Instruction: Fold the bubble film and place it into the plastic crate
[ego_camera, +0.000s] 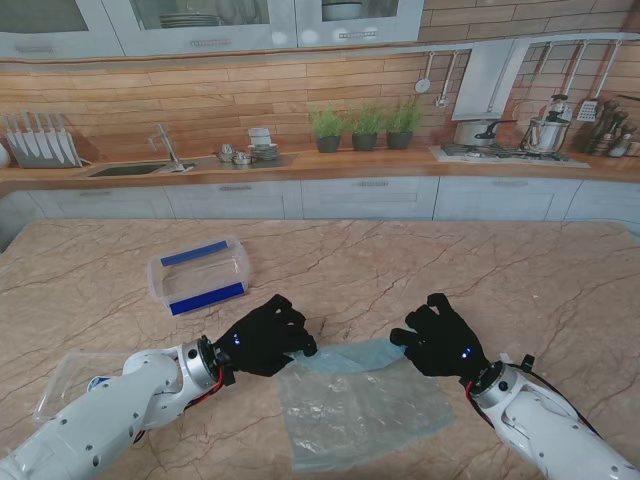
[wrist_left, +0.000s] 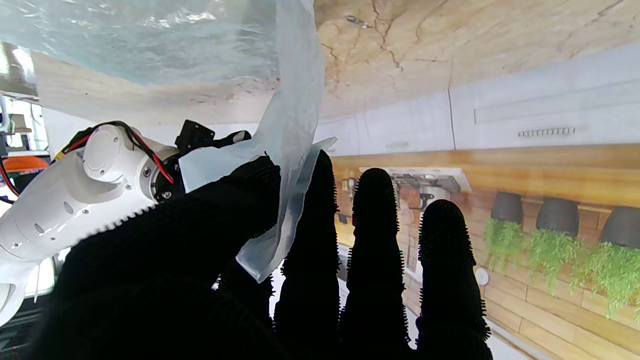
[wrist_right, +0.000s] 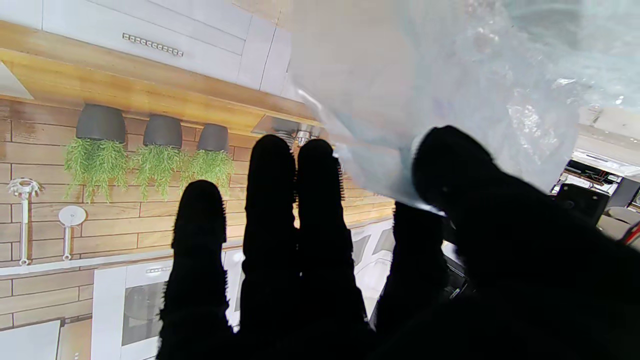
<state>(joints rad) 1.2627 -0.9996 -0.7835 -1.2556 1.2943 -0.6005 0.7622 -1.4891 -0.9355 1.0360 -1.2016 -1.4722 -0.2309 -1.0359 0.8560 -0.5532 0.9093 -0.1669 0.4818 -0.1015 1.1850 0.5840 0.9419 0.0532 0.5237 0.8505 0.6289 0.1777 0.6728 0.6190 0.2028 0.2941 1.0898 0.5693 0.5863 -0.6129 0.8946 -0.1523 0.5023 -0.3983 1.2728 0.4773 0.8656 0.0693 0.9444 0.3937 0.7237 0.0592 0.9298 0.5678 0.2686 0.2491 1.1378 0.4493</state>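
Big marble table (ego_camera: 420, 270), and the bubble film (ego_camera: 355, 400) sits near my edge, between the 2 hands, its far edge lifted off the top. The plastic crate (ego_camera: 198, 275) is farther off to the left, nothing in it as far as I can tell. Left hand (ego_camera: 262, 335) pinches 1 film corner, right hand (ego_camera: 437, 338) pinches the other, thumb against fingers.

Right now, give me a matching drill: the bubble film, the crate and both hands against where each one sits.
Things:
1. bubble film
2. plastic crate
3. left hand
4. right hand

Places:
A. pinching the film's far right corner
B. standing empty, farther from me on the left
C. pinching the film's far left corner
D. between the two hands

Pairs: 1-D, 2-B, 3-C, 4-A
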